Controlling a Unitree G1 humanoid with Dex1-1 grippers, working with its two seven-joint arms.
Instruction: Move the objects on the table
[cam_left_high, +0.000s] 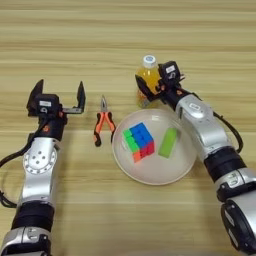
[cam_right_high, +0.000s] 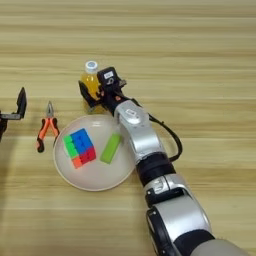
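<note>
- Both views look down from the robot's head onto the wooden table (cam_left_high: 125, 30), which fills each picture.
- They sit side by side and face the same way, from near.
- The left eye view reaches further left and shows the left gripper and forearm.
- Both share the plate (cam_left_high: 150, 176) and pliers (cam_right_high: 46, 127).

1. The multicoloured puzzle cube (cam_left_high: 139, 142) sat in a shallow pale plate (cam_left_high: 150, 176), tilted, its blue, green, red and orange squares showing.
2. The orange-juice bottle (cam_left_high: 146, 78) stood upright on the wooden table (cam_left_high: 125, 35), just beyond the plate's far rim, white cap up.
</note>
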